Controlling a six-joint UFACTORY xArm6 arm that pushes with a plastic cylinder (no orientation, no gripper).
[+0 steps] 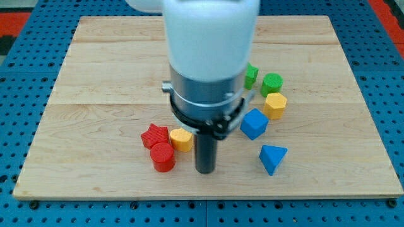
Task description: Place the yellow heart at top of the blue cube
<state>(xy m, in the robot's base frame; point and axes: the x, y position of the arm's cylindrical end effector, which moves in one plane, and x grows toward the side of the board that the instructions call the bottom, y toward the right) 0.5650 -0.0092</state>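
Yellow heart [181, 139] lay just to the view's left of my tip [204, 170], touching the red star [154, 135] and red cylinder [163, 157]. Across the rod, toward the view's right, sat the blue cube [254, 123], beside a yellow hexagon [275, 104]. No claw was fitted, only the rod, so nothing was held.

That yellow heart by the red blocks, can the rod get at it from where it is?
Probably yes: my tip sits just right of the yellow heart, with nothing between them; the red blocks lie on its far side.
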